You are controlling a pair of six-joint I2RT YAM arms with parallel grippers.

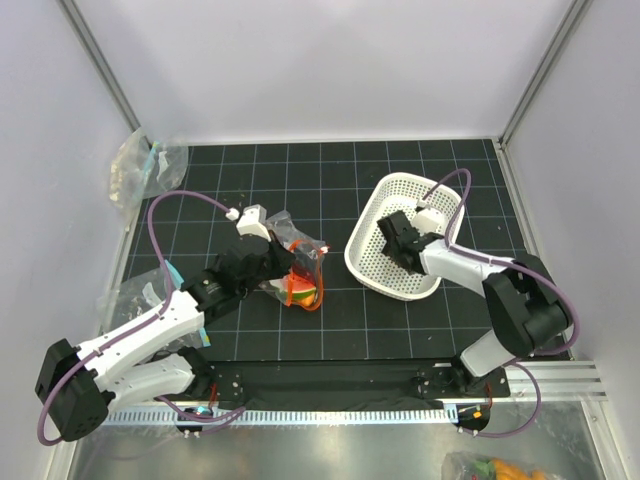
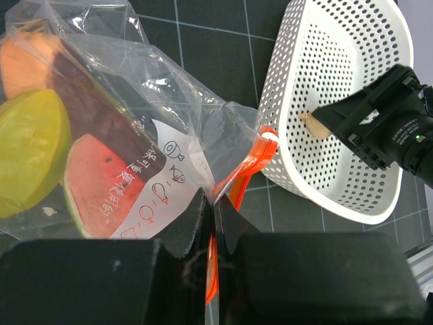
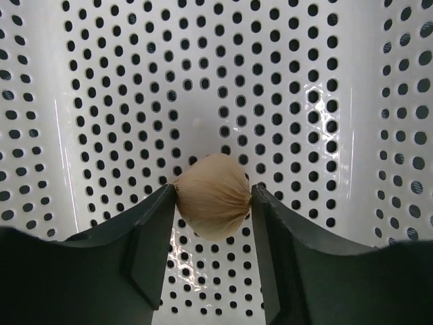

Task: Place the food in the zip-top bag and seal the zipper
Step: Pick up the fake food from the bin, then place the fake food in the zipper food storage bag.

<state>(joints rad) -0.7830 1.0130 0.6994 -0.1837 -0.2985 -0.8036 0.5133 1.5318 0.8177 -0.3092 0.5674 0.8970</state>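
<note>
**Zip-top bag**: clear crinkled pouch, left of centre in the overhead view, on the dark gridded mat. Its mouth edge is lifted toward the basket, probably so that it gapes for loading.
**Contents:** watermelon slice, yellow lemon, orange piece and dark red piece, all behind the film at the left of the left wrist view.
**Zipper**: red-orange strip, buckled and unsealed, running down into the left fingers.
**Left gripper**: jaws pressed nearly together, pinching the bag's film and strip at the bottom centre of its view. The grip appears meant to anchor the bag.
**White lattice basket**: right of the bag, close beside it but apart.
**Small peach ball**: centre of the right wrist view, just above the basket floor. It is the only food in the basket.
**Right gripper**: reaches into the basket, jaws narrowed to the ball's width, both pads touching its sides. The ball appears gripped for transfer to the bag.
</note>
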